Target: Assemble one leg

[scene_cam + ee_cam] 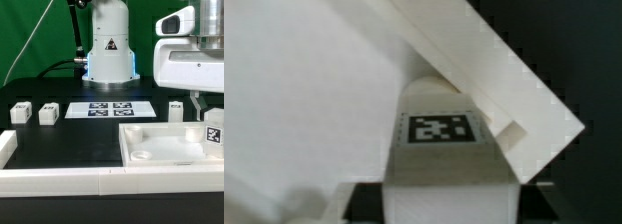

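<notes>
My gripper [205,104] is at the exterior view's right, over the right corner of the large white tray [150,133]. It is shut on a leg [213,131], a small white post with a black-and-white tag. In the wrist view the leg [441,128] stands between my dark fingers [370,200], tag facing the camera, with its far end at the tray's corner wall [509,90]. My gripper [441,202] touches the leg on both sides. Whether the leg's end sits in a socket is hidden.
Another leg [176,109] lies just behind the tray. Two more legs [21,112] [47,115] lie at the left. The marker board [111,109] lies in front of the robot base [108,55]. A white barrier [60,180] runs along the front.
</notes>
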Controlling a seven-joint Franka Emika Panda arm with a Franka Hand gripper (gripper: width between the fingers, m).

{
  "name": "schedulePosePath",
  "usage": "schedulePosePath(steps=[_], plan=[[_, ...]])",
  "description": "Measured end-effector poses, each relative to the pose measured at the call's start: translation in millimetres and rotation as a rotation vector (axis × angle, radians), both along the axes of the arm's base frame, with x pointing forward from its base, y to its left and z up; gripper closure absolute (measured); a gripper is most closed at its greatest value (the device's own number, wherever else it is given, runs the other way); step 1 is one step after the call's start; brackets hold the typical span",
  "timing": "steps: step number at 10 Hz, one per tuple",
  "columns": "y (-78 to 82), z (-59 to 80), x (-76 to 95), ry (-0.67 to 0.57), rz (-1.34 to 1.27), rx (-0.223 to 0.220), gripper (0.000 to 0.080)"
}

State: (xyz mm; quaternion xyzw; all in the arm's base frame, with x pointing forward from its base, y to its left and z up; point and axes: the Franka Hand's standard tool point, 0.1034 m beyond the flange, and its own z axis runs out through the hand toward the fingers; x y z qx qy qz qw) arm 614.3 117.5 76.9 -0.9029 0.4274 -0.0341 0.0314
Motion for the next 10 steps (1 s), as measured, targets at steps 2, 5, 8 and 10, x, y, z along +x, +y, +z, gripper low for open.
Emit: schedulePosePath(steps=[2,5,8,10], plan=[[2.2,-0.1,-1.5,0.015,-0.238,0.020,0.0509],[0.3,-0.3,-1.1,0.025,-0.423,0.055,0.0508],[0.7,-0.3,-1.0,0.026,-0.442,0.064,0.0430],[0.7,-0.4,-1.1,0.024,-0.361,0.058,0.0235]])
